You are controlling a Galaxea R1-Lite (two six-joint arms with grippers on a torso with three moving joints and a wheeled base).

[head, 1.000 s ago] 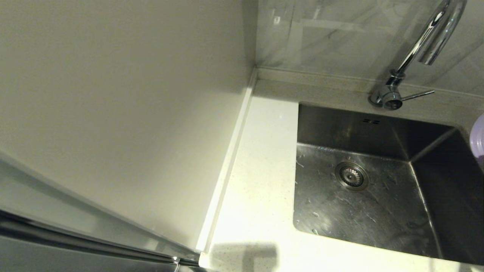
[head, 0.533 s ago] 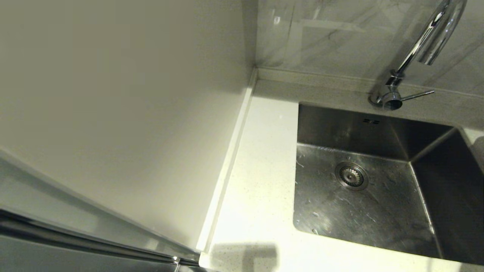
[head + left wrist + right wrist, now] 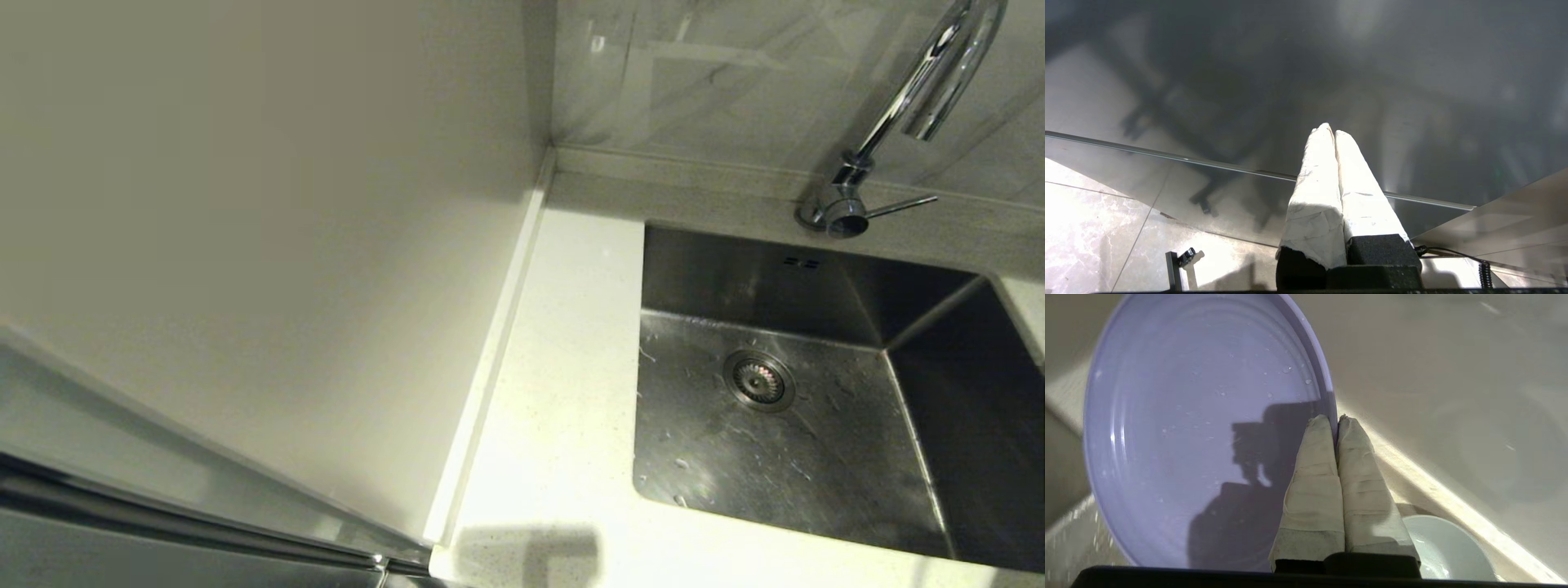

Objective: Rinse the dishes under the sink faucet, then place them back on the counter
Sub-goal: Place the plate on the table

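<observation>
1. Your right tool (image 3: pixel 1336 418) is closed on the rim of the lilac plate (image 3: pixel 1200 428), the two wrapped fingers (image 3: pixel 1314 465) pinching its edge; the plate stands tilted on edge, with water droplets on its face.
2. You can see the pale blue-green bowl (image 3: pixel 1447 549) just beside that tool, resting upright on the bench (image 3: pixel 1437 490). The head view shows neither the plate nor the bowl.
3. Your left tool (image 3: pixel 1334 131) is parked away from the sink, fingers pressed together on nothing, over a grey glossy panel (image 3: pixel 1412 81) and tiled floor (image 3: pixel 1094 228).
4. In the head view the sink (image 3: pixel 816 457) holds no dishes, only scattered droplets around the drain strainer (image 3: pixel 758 379).
5. The faucet (image 3: pixel 906 106) arches over the sink's back edge, its lever (image 3: pixel 902 206) pointing right, no water visible.
</observation>
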